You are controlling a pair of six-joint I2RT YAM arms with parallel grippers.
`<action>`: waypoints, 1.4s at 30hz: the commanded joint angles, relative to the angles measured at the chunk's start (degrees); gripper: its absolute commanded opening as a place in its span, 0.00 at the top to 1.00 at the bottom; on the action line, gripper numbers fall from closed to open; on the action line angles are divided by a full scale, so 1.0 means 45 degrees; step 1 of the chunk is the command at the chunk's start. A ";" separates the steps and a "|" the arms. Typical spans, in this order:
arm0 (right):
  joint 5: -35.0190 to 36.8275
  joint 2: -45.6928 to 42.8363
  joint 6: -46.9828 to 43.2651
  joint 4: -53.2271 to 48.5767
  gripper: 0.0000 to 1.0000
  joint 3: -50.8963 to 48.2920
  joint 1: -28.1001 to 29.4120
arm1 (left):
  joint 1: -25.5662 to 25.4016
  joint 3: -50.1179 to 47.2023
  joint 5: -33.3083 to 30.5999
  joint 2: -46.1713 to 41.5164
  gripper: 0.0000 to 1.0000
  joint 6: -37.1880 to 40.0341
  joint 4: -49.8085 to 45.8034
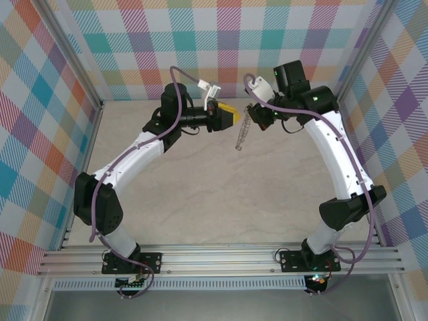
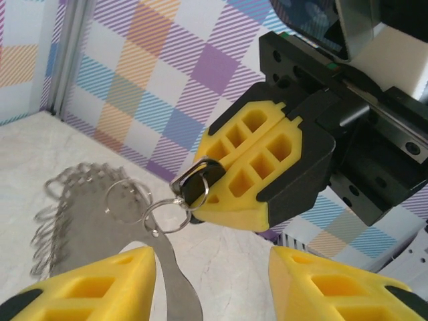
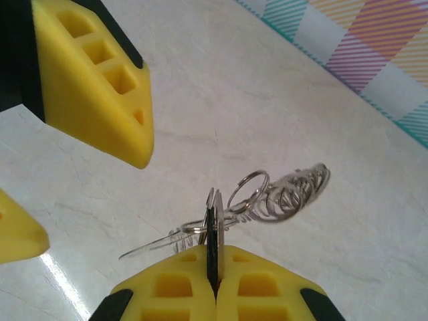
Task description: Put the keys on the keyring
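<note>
Hanging from the tip of the right gripper (image 1: 253, 114), the thin grey metal keyring with small loops all round its rim (image 1: 242, 132) appears in the top view as a narrow, edge-on strip over the pale marbled tabletop (image 1: 200, 200); the key is too small to make out there. The left wrist view gives more: the small black-headed key (image 2: 197, 189) is pinched at the very tip of the right gripper (image 2: 217, 190); two plain wire rings (image 2: 124, 200) hang beside it; the keyring (image 2: 80, 207) spreads away to the left, blurred; a flat silver strip (image 2: 175, 287) runs down from those rings close by the left finger (image 2: 93, 287), and whether the two touch I cannot tell. The right wrist view shows the black-headed key (image 3: 214, 234) edge-on in the seam between the fingers, with the keyring (image 3: 297, 190) trailing to the right above the table.

Both arms reach up and inward from their bases, elbows out; the two grippers face each other near the far checked wall (image 1: 200, 40), just apart; the left gripper (image 1: 233, 114) points right towards the key.

The right gripper (image 3: 215, 271) is clamped tight on the key's black head; the left gripper (image 2: 212, 267) has its yellow fingers parted and grips nothing; seen from the right wrist, its fingers (image 3: 93, 80) sit wide apart at the upper left, apart from key and ring.
</note>
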 commanded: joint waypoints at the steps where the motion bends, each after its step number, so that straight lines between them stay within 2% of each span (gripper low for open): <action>1: 0.0054 -0.0134 0.0352 0.0785 1.00 -0.0303 0.0031 | 0.0235 -0.0580 -0.0825 -0.0856 0.47 -0.0247 0.0457; 8: 0.0129 -0.0046 0.0543 0.1457 1.00 -0.1137 0.0017 | 0.0742 -0.1916 -0.1986 -0.1673 0.33 -0.0969 0.1070; 13: 0.0136 0.0135 0.0756 0.2215 1.00 -0.1816 -0.0045 | 0.1088 -0.2704 -0.2804 -0.2351 0.20 -0.1201 0.1033; 14: 0.0096 0.0207 0.0796 0.2305 1.00 -0.1868 -0.0062 | 0.1136 -0.2842 -0.2979 -0.2477 0.14 -0.1232 0.0988; 15: 0.0043 0.0327 0.0861 0.2398 1.00 -0.1867 -0.0057 | 0.1205 -0.3006 -0.3260 -0.2637 0.01 -0.1278 0.0974; 21: -0.0066 0.1187 0.1163 0.2870 1.00 -0.1584 -0.0174 | 0.1636 -0.3784 -0.4570 -0.3507 0.00 -0.1546 0.0727; 29: -0.0256 0.2953 0.1317 0.2890 1.00 0.0017 -0.0369 | 0.1938 -0.4491 -0.5157 -0.4222 0.00 -0.1567 0.0511; 42: -0.1061 0.7520 0.1368 0.1621 1.00 0.5882 -0.0711 | 0.2502 -0.4945 -0.5366 -0.5293 0.00 -0.1190 -0.0818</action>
